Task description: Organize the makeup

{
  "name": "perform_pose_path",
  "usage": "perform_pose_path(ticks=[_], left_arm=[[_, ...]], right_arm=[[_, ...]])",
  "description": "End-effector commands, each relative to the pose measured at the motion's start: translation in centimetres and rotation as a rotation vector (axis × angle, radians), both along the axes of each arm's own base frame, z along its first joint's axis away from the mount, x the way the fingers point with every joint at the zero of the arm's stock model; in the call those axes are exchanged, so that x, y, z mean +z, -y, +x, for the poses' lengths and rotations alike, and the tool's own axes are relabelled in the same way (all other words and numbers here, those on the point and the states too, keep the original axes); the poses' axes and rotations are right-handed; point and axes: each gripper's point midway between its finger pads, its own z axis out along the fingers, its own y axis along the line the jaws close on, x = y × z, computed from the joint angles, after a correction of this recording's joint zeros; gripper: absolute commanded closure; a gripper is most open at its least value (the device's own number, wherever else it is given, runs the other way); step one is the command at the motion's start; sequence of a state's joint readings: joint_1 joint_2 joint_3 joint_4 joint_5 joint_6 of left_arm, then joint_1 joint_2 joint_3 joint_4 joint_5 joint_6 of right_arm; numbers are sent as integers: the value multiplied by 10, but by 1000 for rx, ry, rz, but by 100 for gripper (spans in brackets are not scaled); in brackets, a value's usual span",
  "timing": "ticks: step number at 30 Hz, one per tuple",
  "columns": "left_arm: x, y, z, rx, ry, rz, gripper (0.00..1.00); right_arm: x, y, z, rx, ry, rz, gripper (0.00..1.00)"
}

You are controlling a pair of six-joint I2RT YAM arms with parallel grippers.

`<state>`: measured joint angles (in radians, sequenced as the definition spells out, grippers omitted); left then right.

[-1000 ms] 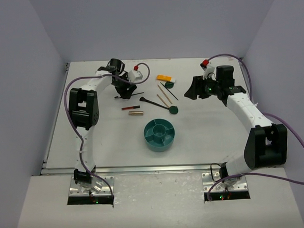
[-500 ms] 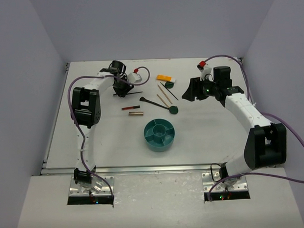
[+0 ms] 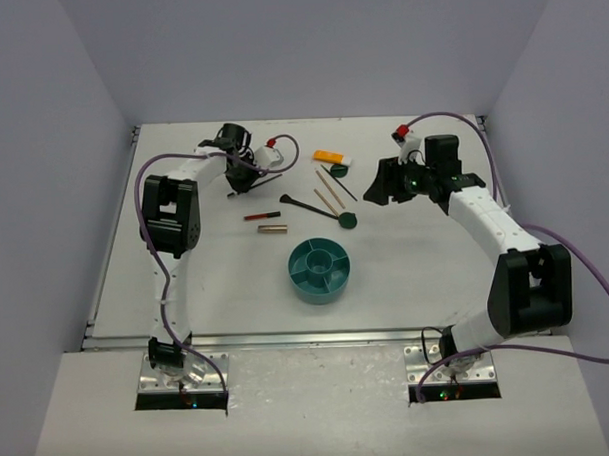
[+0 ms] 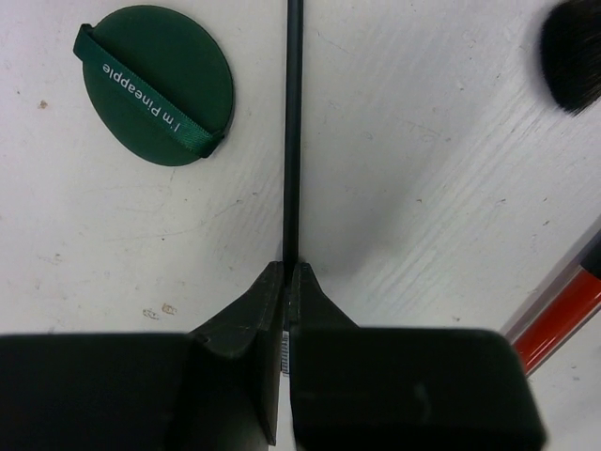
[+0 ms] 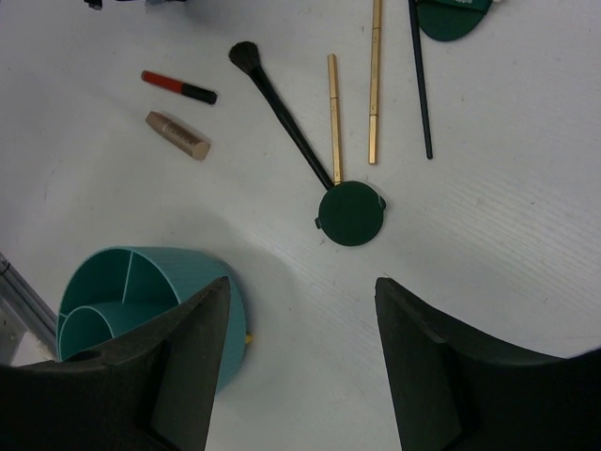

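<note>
1. One thin black pencil (image 4: 292, 141) is what has changed. The left gripper (image 4: 286, 282), partly spread a second ago, is now clenched on the pencil's near end at the far left of the scatter. The first pick looks secured; lift and carry remain.
2. Beside the held pencil lie a green round puff (image 4: 155, 85), a brush head (image 4: 573, 52) and a red pencil (image 4: 563, 315), each apart from it.
3. At centre, the black brush (image 3: 309, 205), two tan pencils (image 3: 328, 190), gold tube (image 3: 273, 228), orange-and-white packet (image 3: 332, 157) and green compact (image 3: 347, 221) all rest on the table (image 3: 186, 282). The brush's handle tip touches the compact.
4. The teal divided bowl (image 3: 317, 291) sits nearer the bases, with no makeup visible in it.
5. The right gripper (image 5: 300, 301) hovers with jaws spread, grasping nothing, just right of the scatter.
6. The far table edge lies close behind the left gripper. Bare table lies toward the bowl, though a straight path crosses the red pencil and gold tube, so a raised carry seems prudent.
</note>
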<state>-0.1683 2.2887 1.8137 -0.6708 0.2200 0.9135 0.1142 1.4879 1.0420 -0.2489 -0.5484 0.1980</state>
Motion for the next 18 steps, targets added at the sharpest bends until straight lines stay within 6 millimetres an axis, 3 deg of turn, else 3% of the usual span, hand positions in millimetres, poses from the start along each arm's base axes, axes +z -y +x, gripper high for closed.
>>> perform_pose_path(ticks=[1,8,9,10,13,16,18], left_arm=[[35,12,8,37,43,-87,100],[78,17,13,65,120,-139,100],[87,19,13,62,131,-155,100],[98,22,13,60,140,-175,100],[123,30,11,58,150,-219,100],[152,41,4,49,148,-283,100],[166,50,-3,39,146,-324,100]], right_arm=[[15,0,6,24,97,-42,37],[34,0,12,57,283,-152,37],[49,-1,16,88,397,-197,37],[49,-2,16,122,456,-248,37],[75,-10,25,176,672,-357,37],[106,-34,30,276,958,-506,35],[114,-67,24,407,1185,-650,32]])
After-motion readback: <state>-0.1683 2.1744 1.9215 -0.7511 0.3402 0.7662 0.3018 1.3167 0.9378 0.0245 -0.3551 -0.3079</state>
